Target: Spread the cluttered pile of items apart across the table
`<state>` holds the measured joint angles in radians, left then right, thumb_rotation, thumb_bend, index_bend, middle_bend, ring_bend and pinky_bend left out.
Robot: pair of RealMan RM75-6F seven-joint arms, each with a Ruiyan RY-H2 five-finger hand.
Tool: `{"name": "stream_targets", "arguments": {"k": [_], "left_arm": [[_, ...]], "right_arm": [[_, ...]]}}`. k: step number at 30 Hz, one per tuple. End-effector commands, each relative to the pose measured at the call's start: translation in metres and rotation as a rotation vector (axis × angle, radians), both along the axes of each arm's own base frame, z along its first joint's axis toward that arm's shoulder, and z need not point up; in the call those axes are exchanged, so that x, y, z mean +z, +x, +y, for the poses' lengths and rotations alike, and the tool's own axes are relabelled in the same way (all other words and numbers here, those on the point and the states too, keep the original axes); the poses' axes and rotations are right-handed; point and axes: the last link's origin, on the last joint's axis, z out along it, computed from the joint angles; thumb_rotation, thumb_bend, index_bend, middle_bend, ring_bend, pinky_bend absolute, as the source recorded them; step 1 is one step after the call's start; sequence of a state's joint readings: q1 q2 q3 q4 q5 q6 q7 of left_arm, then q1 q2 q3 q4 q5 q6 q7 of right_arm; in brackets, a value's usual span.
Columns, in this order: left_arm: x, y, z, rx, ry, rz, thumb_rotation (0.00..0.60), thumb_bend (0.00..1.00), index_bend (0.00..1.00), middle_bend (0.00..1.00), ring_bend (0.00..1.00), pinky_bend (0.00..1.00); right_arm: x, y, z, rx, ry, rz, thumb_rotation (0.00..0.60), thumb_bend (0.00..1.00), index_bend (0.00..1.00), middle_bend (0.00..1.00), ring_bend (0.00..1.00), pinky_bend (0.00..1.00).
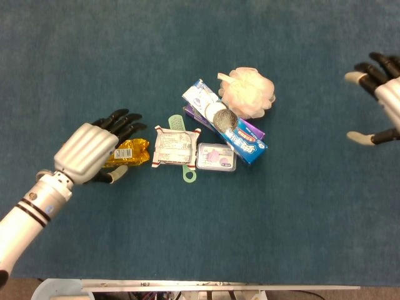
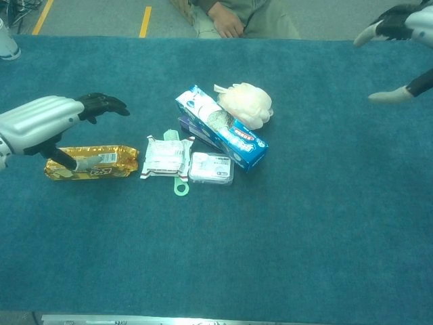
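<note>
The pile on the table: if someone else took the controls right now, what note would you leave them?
Left hand: open, fingers spread above the gold snack packet, holding nothing.
Right hand: open, at the far right edge, away from everything.
Done: the gold packet lies flat on the table, at the left of the pile, barely clear of the white sachet.
Left: the white sachet, green tool, small clear case, blue cookie box with the purple box under it, and the bath pouf are bunched together mid-table and need spreading.
</note>
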<state>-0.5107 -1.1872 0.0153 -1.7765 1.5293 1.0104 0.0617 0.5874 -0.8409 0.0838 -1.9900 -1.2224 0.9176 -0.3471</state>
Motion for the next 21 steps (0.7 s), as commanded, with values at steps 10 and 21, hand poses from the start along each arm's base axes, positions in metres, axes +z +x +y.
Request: {"name": "stream_targets", "arguments": {"k": [10,21], "left_arm": [[0.022,-0.004,-0.015,0.020,0.043,-0.011,0.600,0.32,0.14,0.09,0.04,0.26],[0.031,-0.007,-0.020,0.041,0.057,-0.024,0.600,0.32,0.14,0.09,0.04,0.26]], "right_arm": [[-0.060,0.026,-0.018,0.090,0.180,0.115,0.459,0.21,0.41,0.34,0.21,0.33],[-0.110,0.051,-0.020,0.122,0.315,0.204,0.469,0.22,0.41,0.35,0.23,0.35]]}}
